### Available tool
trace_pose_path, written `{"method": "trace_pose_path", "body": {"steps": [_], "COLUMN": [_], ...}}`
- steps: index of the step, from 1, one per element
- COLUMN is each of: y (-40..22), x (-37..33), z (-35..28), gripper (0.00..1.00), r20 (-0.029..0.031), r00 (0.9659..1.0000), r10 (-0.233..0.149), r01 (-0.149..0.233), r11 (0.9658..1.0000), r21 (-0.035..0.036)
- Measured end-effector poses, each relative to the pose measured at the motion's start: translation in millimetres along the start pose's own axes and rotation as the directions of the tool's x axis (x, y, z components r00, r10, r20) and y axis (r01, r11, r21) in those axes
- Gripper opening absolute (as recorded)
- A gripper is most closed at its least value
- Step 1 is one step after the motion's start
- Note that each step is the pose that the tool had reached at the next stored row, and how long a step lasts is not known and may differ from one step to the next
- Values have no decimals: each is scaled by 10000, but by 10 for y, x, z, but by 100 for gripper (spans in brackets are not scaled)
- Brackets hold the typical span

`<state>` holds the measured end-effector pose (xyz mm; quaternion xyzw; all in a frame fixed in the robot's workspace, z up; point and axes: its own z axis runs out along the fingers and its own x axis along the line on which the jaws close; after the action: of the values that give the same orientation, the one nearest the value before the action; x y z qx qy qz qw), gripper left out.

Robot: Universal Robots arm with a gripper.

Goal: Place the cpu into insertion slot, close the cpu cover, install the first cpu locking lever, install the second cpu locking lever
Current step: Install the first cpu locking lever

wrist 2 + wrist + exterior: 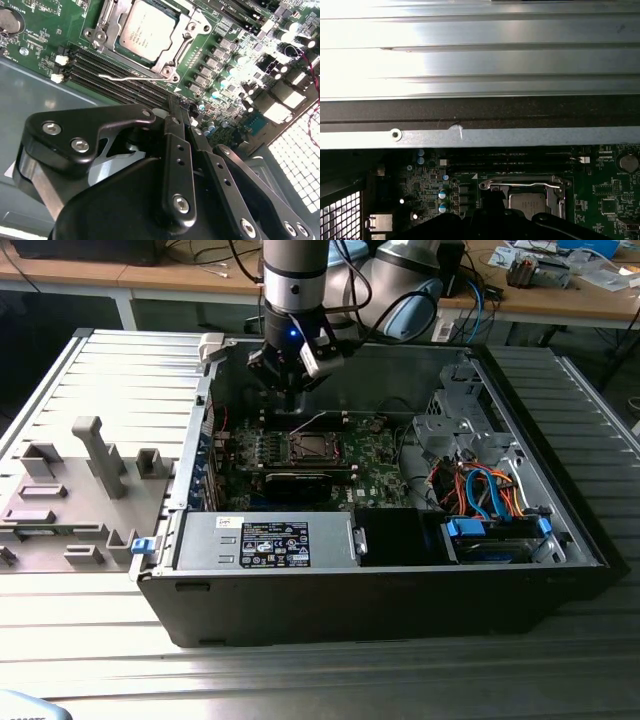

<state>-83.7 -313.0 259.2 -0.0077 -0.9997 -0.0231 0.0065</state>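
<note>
The cpu (146,29) lies flat in the insertion slot (312,447) on the green board, its silver top showing through the window of the cpu cover (192,27), which lies down around it. A thin wire locking lever (131,76) stands raised from one corner of the socket, and a second lever (106,17) lies along one side. In the first wrist view the cpu (527,204) sits under a lever rod (520,184). My gripper (181,112) hovers above the board beside the socket, fingers together and holding nothing. In the exterior view the gripper (291,405) hangs just behind the socket.
The open computer case (560,570) lies on a ribbed metal table. Long dark memory slots (115,67) run beside the socket. A power supply (265,540) and a drive bay with coloured cables (485,495) fill the near side. A grey fixture (90,465) stands at the exterior view's left.
</note>
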Motion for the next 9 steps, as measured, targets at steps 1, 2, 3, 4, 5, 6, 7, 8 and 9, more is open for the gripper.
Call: {"method": "trace_pose_path", "body": {"steps": [1,2,3,4,5,6,7,8,9], "y": [0,0,0,0,0,0,0,0,0], "x": [-1,-3,-5,-10,-17,-21,-22,-22,-24], "z": [1,2,4,6,7,6,6,6,6], "gripper": [11,11,11,11,11,11,11,11,11], "r20": [-1,-1,-1,0,0,0,0,-1,0], "r00": [10000,10000,10000,10000,10000,10000,10000,10000,10000], "r10": [0,-1,-1,0,0,1,2,1,0], "r01": [0,1,1,0,0,-1,-2,-1,0], "r11": [10000,10000,10000,10000,10000,10000,10000,10000,10000], "r21": [1,1,1,1,2,9,10,10,10]}}
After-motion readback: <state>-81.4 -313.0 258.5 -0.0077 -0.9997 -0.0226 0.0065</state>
